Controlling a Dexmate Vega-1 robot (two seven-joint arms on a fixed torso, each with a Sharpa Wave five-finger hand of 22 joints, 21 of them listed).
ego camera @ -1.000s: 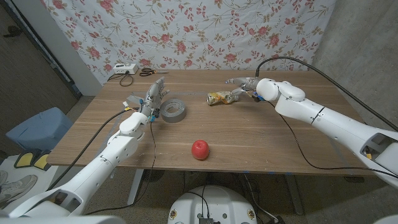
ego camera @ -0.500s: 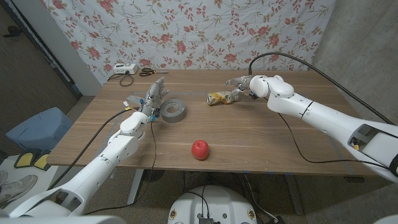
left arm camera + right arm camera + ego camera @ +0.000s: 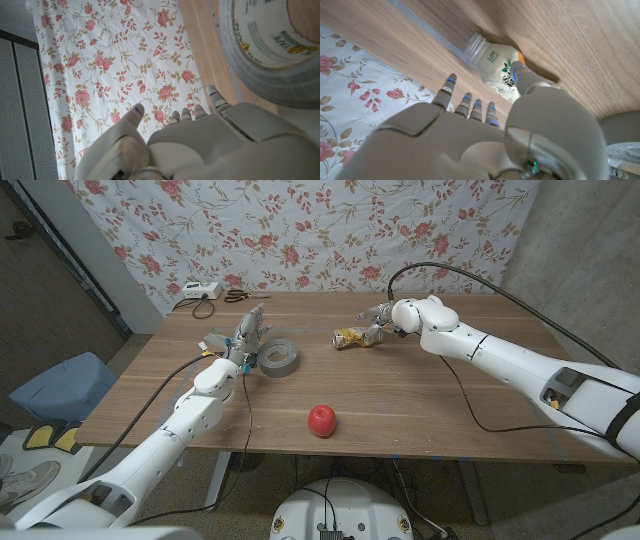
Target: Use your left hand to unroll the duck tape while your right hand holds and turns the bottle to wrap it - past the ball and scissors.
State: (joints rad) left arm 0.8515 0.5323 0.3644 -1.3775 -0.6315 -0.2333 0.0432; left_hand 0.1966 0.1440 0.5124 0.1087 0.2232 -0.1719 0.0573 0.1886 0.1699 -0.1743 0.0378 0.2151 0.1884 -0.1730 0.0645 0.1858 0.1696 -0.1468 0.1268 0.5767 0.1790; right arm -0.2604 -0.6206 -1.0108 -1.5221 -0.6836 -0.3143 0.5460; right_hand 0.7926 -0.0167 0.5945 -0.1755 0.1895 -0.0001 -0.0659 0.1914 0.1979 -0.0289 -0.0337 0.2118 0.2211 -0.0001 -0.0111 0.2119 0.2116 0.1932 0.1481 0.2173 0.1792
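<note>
Right arm's swung in toward the middle; the things stayed put. Near edge: shiny red ball (image 3: pixel 321 419). Further back, left hand (image 3: pixel 245 340) stands spread beside the grey duck tape roll (image 3: pixel 278 356). Right hand (image 3: pixel 384 320), fingers loosely open, touches the small lying plastic bottle (image 3: pixel 351 337) on the wooden surface (image 3: pixel 420 410) — could roll off if nudged.

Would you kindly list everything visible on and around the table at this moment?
Tape roll: one, grey, table's left part, beside the left hand.
Bottle: one, yellow-labelled, lying on its side mid-table, at the right hand.
Ball: one, red, near the front edge.
Scissors: one pair, far left edge.
White device: one, far left corner, with a cable.
Table: one, wooden.
Floral cloth: one, white with red roses, behind.
Blue bin: one, on the floor at left.
Left hand: fingers spread, beside the roll.
Right hand: fingers at the bottle.
</note>
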